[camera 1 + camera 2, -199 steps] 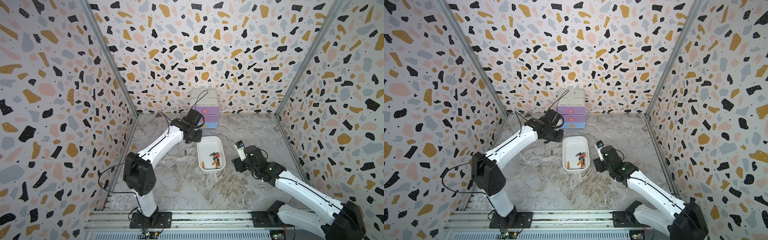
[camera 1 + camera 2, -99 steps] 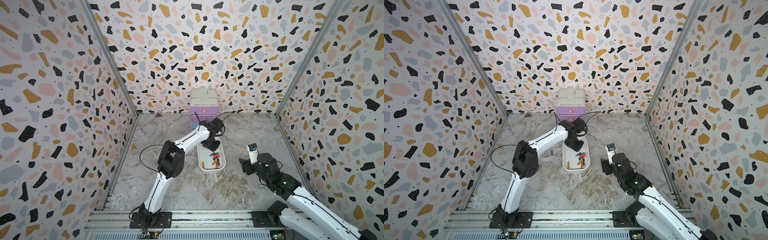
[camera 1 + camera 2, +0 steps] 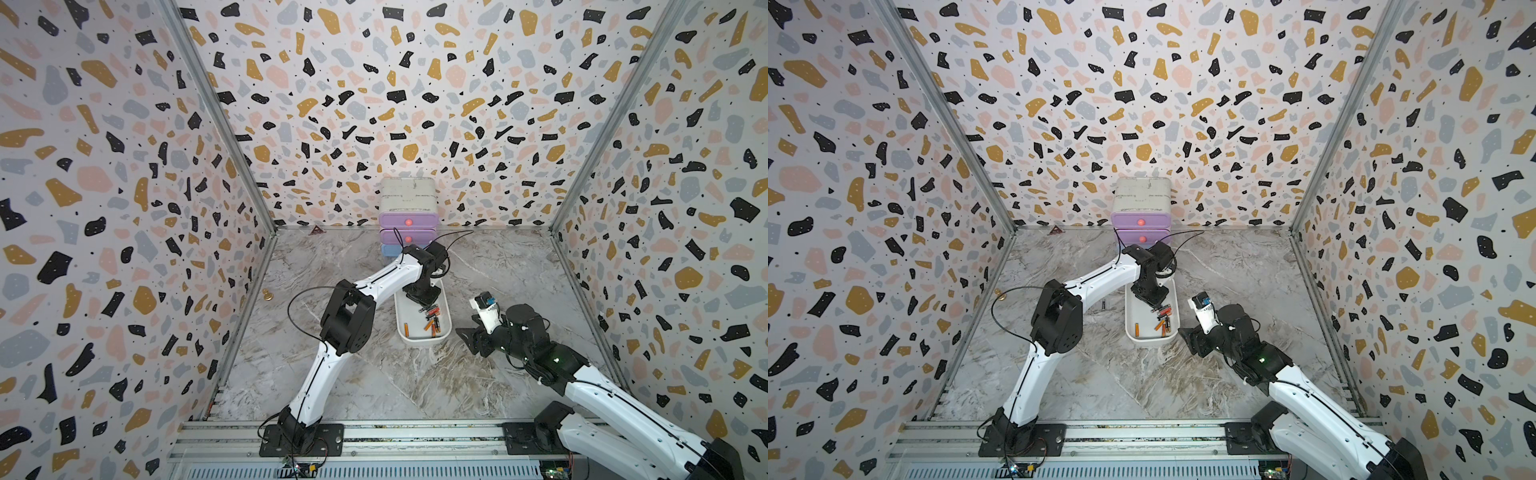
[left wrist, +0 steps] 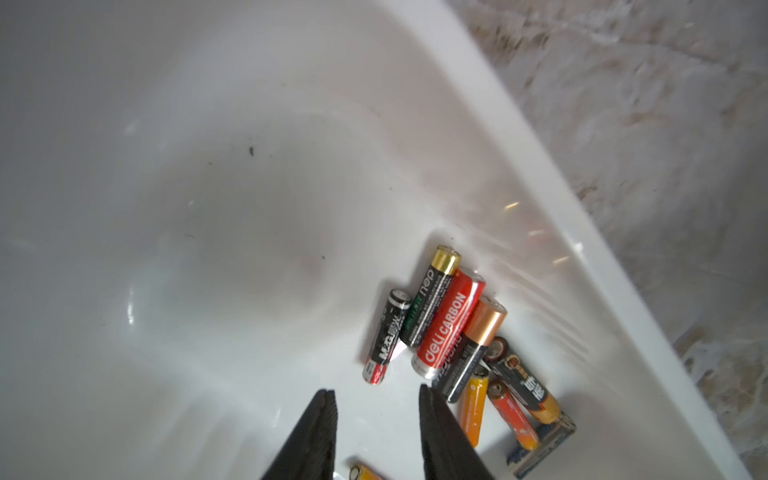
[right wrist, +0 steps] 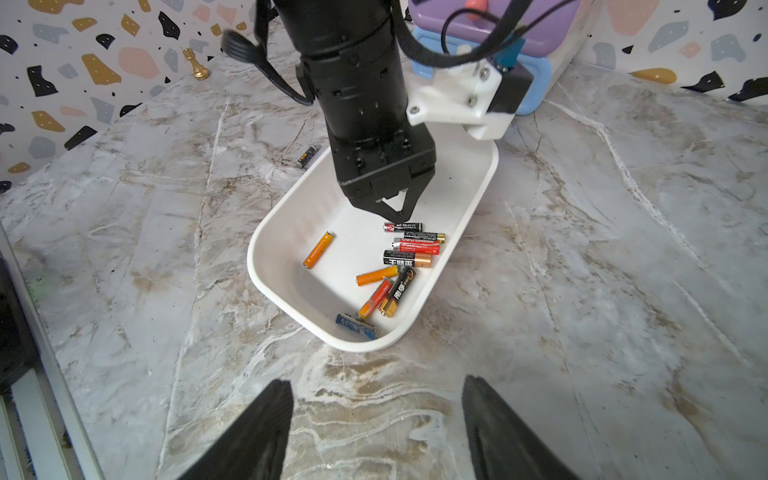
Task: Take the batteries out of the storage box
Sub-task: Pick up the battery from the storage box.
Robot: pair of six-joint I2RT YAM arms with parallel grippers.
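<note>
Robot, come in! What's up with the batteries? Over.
Left gripper open, empty, inside shallow white plastic tray. Right gripper open, empty, beside it. Nine small cylindrical batteries inside; one black battery outside on marble tabletop.

Nine batteries (image 5: 417, 246) lie inside the single storage box (image 5: 461, 187). A tenth battery (image 5: 308, 156) lies outside, just beside that box.

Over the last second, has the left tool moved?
Yes. The left tool swung from beside the drawer cabinet to over the storage box, near its far end.
</note>
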